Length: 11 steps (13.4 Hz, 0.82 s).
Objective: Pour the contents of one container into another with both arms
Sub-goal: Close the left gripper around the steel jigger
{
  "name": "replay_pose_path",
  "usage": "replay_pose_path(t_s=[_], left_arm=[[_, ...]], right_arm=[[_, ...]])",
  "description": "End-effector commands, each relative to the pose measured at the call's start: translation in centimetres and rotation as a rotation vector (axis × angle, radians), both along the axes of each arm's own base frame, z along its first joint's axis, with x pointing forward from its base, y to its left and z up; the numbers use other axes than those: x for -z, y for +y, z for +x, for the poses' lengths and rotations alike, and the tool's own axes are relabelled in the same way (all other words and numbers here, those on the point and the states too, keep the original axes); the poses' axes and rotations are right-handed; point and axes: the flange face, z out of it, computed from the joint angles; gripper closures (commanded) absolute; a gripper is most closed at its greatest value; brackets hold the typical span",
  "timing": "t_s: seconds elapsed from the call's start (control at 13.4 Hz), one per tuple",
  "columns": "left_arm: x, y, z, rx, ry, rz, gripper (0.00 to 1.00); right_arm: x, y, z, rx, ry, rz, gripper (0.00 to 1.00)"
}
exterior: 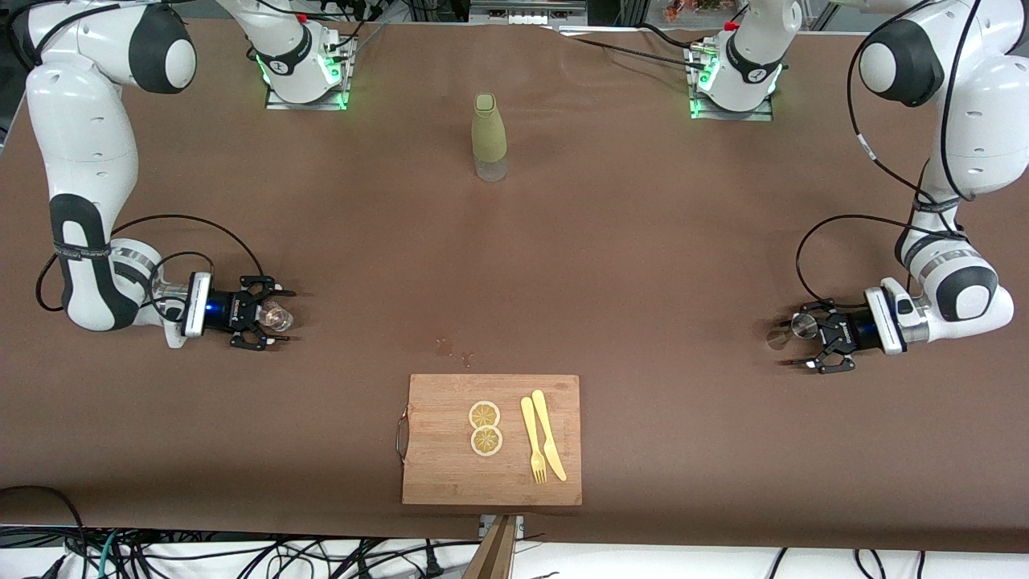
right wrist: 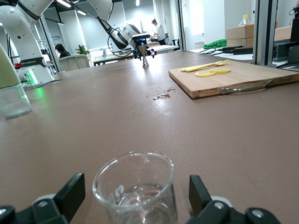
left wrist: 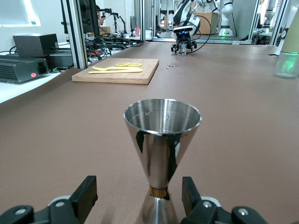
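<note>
While both containers stand on the brown table [exterior: 643, 265] with nothing lifted, the pour itself looks entirely ahead. At the right arm's end of the table, the right gripper [exterior: 261, 315] sits low around a small clear glass beaker [exterior: 279, 316], its fingers [right wrist: 65, 196] spread wide on either side and not touching the glass; the beaker seems to hold only a trace of liquid, if any. At the left arm's end, the left gripper [exterior: 804, 342] brackets a steel jigger [exterior: 792, 328] the same way, jaws wide with clear gaps beside the stem. Between the arms' bases stands a green-sleeved bottle [exterior: 489, 137], untouched. Nearer the front camera lies a wooden cutting board [exterior: 434, 474] carrying two lemon slices [exterior: 485, 427], a yellow fork [exterior: 533, 441] and a yellow knife [exterior: 548, 434]. A few spots [exterior: 452, 348] mark the table just beside the board. By my reading, what remains is closing on each vessel, lifting, bringing them together and tipping one into the other
</note>
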Motion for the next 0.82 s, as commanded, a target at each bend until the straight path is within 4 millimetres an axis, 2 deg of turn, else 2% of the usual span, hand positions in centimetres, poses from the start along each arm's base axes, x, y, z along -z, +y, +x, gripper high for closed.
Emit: replay_pose_path(t_s=[0.0, 0.15, 0.3, 0.45, 0.52, 0.67, 0.75], left_arm=[[0.1, 0.0, 0.3, 0.017, -0.050, -0.014, 0.22], [0.0, 0.3, 0.1, 0.019, -0.049, -0.014, 0.26], [0.0, 0.3, 0.0, 0.021, -0.049, -0.014, 0.41], [0.0, 0.4, 0.0, 0.021, -0.049, -0.014, 0.48], [0.0, 0.5, 0.0, 0.023, -0.047, -0.011, 0.56], [-0.1, 0.6, 0.0, 0.023, -0.048, -0.011, 0.65], [-0.1, 0.6, 0.0, 0.023, -0.048, -0.012, 0.66]], right_arm=[[-0.1, 0.2, 1.0, 0.002, -0.074, 0.021, 0.17], [0.5, 0.6, 0.8, 0.002, -0.067, 0.025, 0.24], [0.6, 0.6, 0.7, 0.002, -0.065, 0.025, 0.24], [1.2, 0.6, 0.4, 0.004, -0.054, 0.027, 0.23], [1.5, 0.6, 0.4, 0.009, -0.052, 0.030, 0.23], [1.5, 0.6, 0.4, 0.009, -0.052, 0.030, 0.23], [1.5, 0.6, 0.4, 0.010, -0.053, 0.031, 0.24]])
